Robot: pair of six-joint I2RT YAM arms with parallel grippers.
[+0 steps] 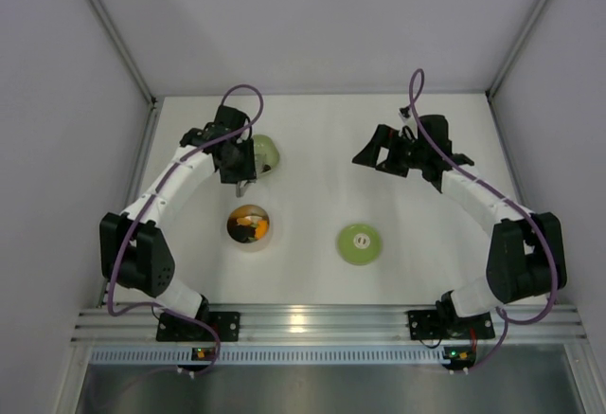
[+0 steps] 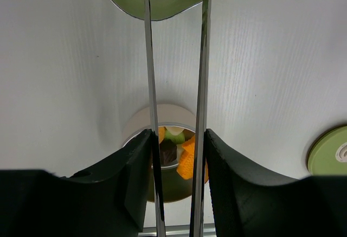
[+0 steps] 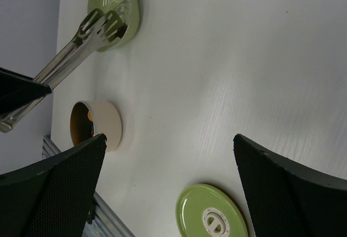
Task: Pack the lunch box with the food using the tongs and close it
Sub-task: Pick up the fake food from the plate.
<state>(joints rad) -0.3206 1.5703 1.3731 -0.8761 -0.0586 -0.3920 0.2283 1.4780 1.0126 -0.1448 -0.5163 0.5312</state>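
While the tongs [image 3: 81, 44] are clamped by the left gripper [image 2: 178, 139] over the dish [image 3: 120, 1], food [image 2: 187, 162] is seen in the lunch box [image 1: 249, 225] | lid [image 1: 360, 243] laid apart | right gripper [image 3: 169, 138] spread, empty.

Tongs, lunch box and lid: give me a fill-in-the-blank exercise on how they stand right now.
1. The left gripper has its jaws clamped on the ___.
2. The lunch box holds some ___.
3. The green lid lies flat on the ___, apart from the lunch box.
4. The right gripper holds nothing; its jaws stand ___.
Missing words: tongs; food; table; open.
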